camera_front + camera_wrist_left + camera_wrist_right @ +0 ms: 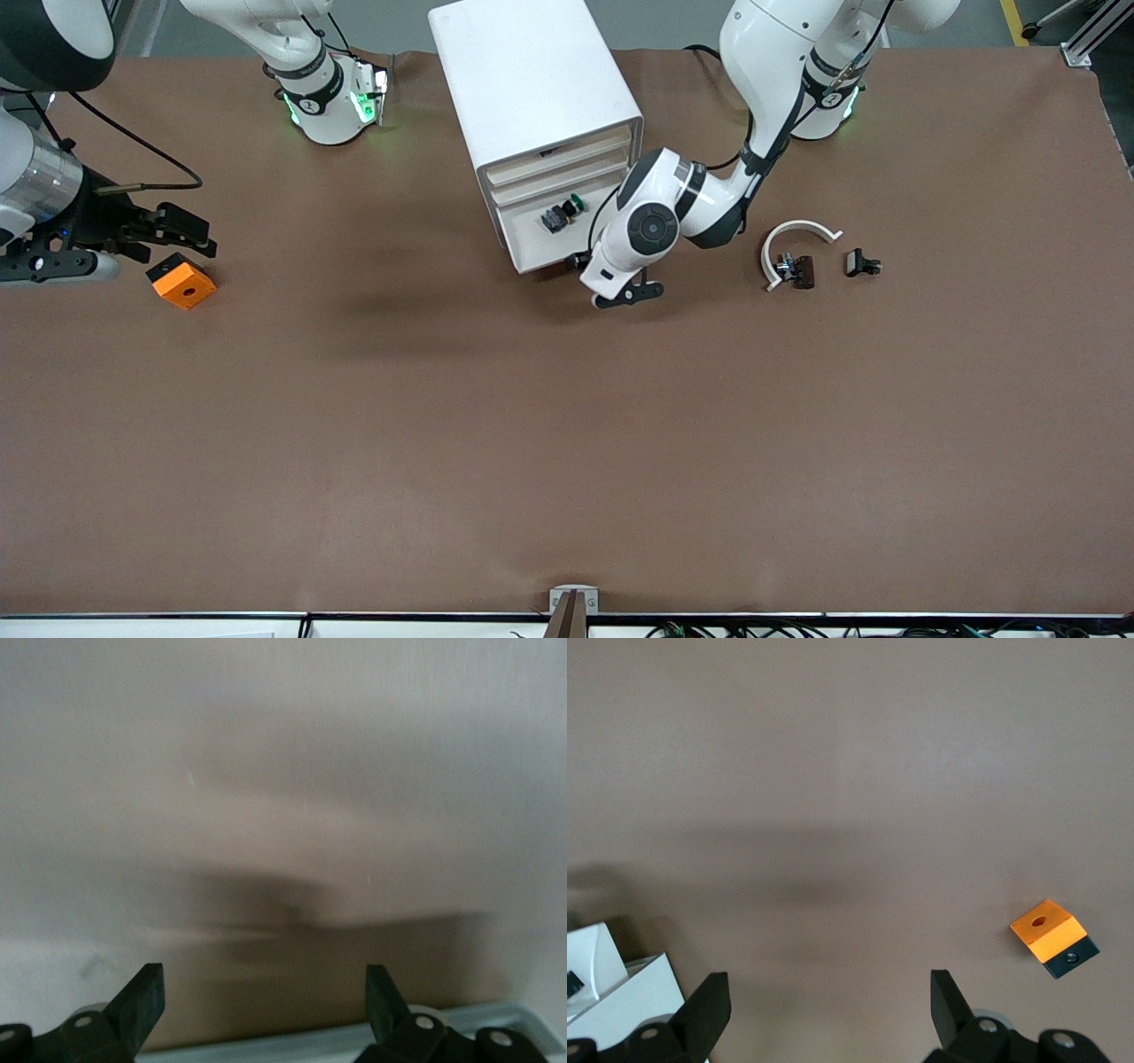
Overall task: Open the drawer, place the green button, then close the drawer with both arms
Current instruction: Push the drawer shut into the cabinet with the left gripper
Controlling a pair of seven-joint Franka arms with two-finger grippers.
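The white cabinet (532, 80) stands at the table's middle, near the arms' bases. Its lowest drawer (530, 246) is pulled out toward the front camera. The green-capped button (563, 215) lies in it. My left gripper (581, 260) is low at the drawer front's corner toward the left arm's end. Its fingers are open and empty in the left wrist view (263, 985), where a cream surface (283, 771) fills the picture close up. My right gripper (173, 232) hangs open and empty (830, 988) toward the right arm's end, beside the orange cube (183, 281).
The orange cube also shows in the right wrist view (1052, 937), with a cabinet corner (620, 992). A white arc (793, 232) with a black-brown clip part (800, 270) and another clip part (862, 263) lie toward the left arm's end.
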